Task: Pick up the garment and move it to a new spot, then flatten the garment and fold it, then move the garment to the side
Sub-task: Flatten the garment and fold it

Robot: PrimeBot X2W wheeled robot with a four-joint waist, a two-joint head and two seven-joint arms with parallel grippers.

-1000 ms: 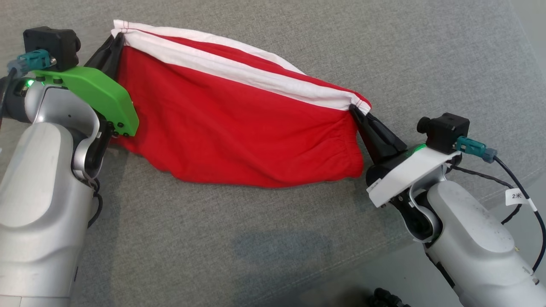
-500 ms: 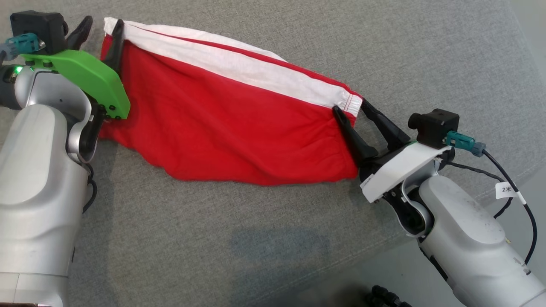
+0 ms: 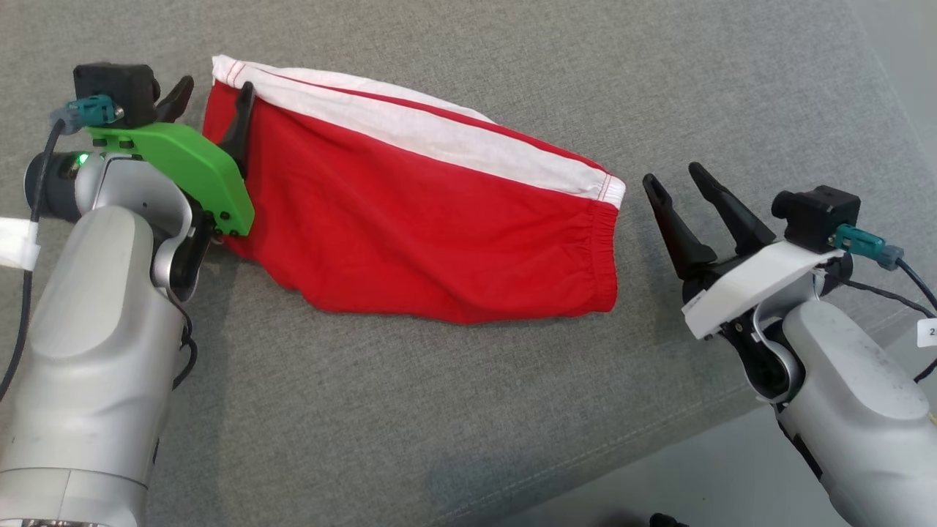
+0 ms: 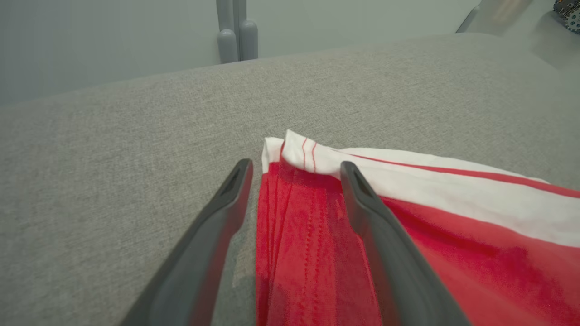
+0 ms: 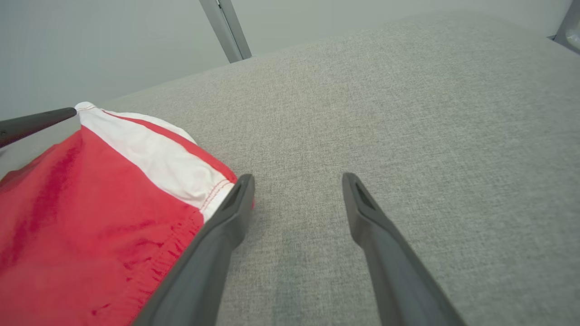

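Red shorts (image 3: 424, 219) lie flat on the grey cushion (image 3: 439, 410), in its far half and well back from the near edge that runs across the lower right corner of the head view. Their long axis runs slantwise. One end sits toward the cushion's far left, and the other, closed by the gathered elastic waistband (image 3: 606, 249), points right and a little nearer the robot. A white band (image 3: 439, 135) with a thin red stripe follows the far long edge from end to end. The near long edge is plain red and sags in a shallow curve.

The left gripper (image 3: 217, 83) stands at the garment's far-left end with its two fingers spread wide and has hold of nothing. One finger (image 4: 376, 235) lies over the red cloth just inside the hemmed corner, the other (image 4: 213, 235) over bare cushion beside it, and the stitched edge runs up between them.

The right gripper (image 3: 670, 173) is just beside the waistband end, also spread wide and empty. The head view shows a strip of cushion between its fingers and the cloth. In the right wrist view the tip of one finger (image 5: 226, 222) crosses the white corner, and whether it touches cannot be told.
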